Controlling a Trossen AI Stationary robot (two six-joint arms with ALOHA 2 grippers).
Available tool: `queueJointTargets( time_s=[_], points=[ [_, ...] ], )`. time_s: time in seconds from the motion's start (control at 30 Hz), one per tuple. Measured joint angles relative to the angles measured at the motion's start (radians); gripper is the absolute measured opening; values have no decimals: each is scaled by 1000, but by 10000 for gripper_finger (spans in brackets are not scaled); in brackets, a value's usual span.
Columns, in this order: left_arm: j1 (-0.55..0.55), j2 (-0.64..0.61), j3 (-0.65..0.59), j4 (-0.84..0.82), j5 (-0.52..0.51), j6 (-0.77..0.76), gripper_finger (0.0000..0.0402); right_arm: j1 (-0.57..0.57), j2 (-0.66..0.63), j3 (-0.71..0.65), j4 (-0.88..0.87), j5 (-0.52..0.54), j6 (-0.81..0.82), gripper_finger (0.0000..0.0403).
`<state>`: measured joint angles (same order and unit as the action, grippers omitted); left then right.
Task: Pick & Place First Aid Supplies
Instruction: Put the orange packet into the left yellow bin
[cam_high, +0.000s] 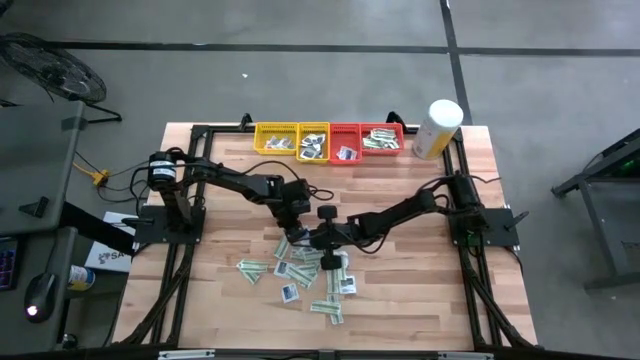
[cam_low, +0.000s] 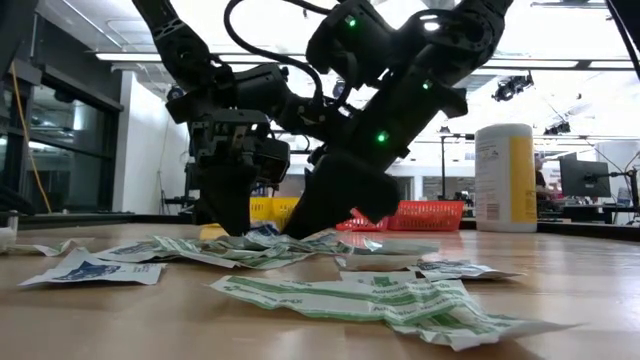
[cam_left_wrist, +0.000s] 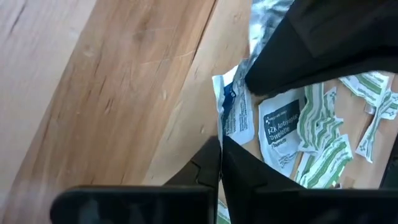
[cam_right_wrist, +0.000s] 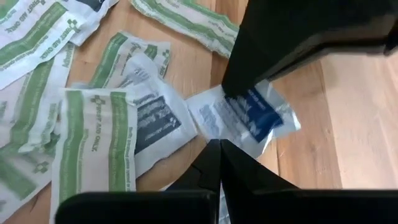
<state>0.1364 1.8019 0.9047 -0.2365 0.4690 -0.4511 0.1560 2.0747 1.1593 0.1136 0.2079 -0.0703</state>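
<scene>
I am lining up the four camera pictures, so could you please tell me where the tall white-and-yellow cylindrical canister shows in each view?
High view: the tall white-and-yellow cylindrical canister stands at the table's far right corner, just right of the red plastic tray.
Low view: right of centre in the background, beside the same red tray.
Left wrist view: not in it.
Right wrist view: not in it.
Shared landmark: the red tray next to it.

My fingers (cam_left_wrist: 214, 171) are matte black. The packets (cam_high: 300, 272) near the tabletop's front edge are white, some with green stripes, some with a dark blue centre. The table (cam_high: 420, 300) is pale striped wood. Along its back edge sit yellow trays (cam_high: 275, 139) and red trays (cam_high: 380, 140).
</scene>
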Motion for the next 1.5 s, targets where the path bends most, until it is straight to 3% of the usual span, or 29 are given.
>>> queueJointTargets(
  time_s=[0.13, 0.43, 0.6, 0.73, 1.0, 1.23, 1.5],
  points=[
    [0, 0, 0, -2, 0, 1, 4, 13, -51, -4, -23, 9, 34, 0],
    [1, 0, 1, -4, 4, 3, 2, 43, -229, -1, -138, 142, 54, 0],
    [2, -4, 1, -1, 11, 5, 1, 50, -317, -1, -324, 234, 183, 0],
    [0, -27, 5, -7, -23, 39, 1, 37, -368, -2, -409, 246, 309, 1],
    [1, -128, 30, -9, -209, 107, 0, -16, -434, -2, -441, 115, 421, 4],
    [1, -279, 30, -30, -417, 146, 0, -69, -522, -3, -471, 89, 439, 4],
    [1, -421, 31, 74, -546, 219, 0, -178, -573, -2, -383, -124, 424, 62]
  ],
)
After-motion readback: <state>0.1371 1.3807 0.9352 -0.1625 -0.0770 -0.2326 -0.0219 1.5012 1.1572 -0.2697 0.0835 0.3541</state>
